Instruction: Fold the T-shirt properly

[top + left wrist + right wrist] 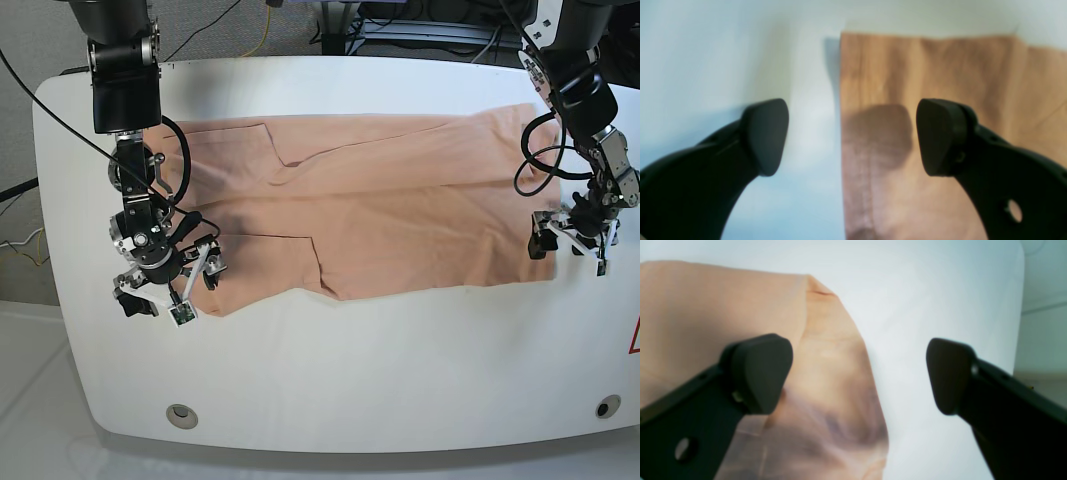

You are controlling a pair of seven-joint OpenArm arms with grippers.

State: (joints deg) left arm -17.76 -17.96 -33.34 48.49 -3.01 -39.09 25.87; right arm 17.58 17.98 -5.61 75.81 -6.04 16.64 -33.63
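The T-shirt lies across the table; both grippers, left and right, gape apart astride its side edges

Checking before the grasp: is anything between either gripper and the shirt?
Nothing visible. The shirt lies flat on the table. The left gripper straddles one side edge, the right gripper the other end, both with jaws open.

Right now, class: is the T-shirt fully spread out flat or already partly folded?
Partly folded. In the base view the T-shirt lies as a long band across the table, with overlapping layers and flap edges visible.
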